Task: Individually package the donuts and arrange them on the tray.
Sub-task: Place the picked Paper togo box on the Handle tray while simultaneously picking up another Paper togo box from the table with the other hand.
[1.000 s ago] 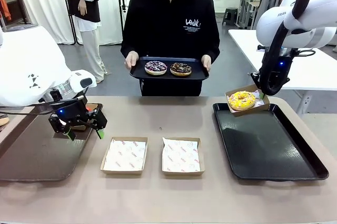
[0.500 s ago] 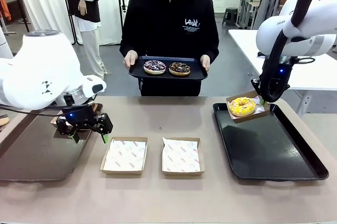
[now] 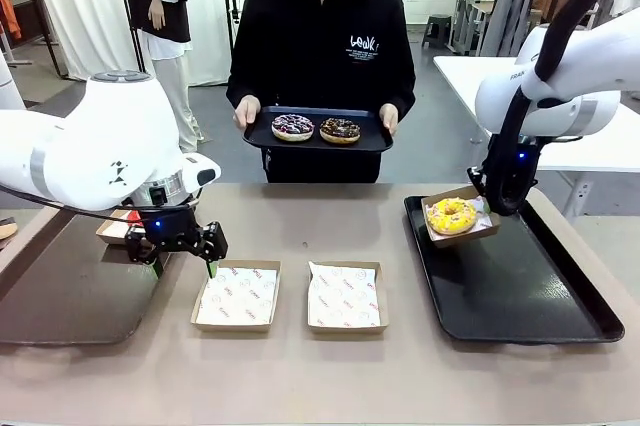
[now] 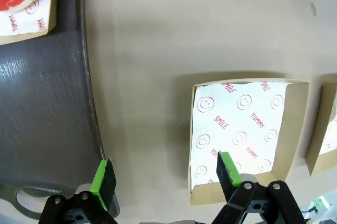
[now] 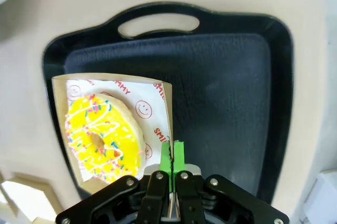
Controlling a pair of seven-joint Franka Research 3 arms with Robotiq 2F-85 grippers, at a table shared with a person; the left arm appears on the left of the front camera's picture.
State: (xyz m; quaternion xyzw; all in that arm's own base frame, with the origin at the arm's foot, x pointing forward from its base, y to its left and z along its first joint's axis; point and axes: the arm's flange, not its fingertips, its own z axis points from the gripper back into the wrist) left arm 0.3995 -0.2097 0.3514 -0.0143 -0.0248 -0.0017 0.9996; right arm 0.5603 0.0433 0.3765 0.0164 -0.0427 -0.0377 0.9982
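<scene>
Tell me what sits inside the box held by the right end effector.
A yellow sprinkled donut lies on printed liner paper; the donut hides the paper and the floor of the box beneath it.

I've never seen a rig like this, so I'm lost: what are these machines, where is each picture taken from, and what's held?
Two robot arms work at a table. The front view looks across it at a person holding a tray with two chocolate donuts. The other two views come from a camera on each arm's wrist. The right end effector is shut on the edge of a box holding a yellow donut, at the black tray's far corner. The left end effector is open and empty beside the nearer of two empty boxes.
</scene>
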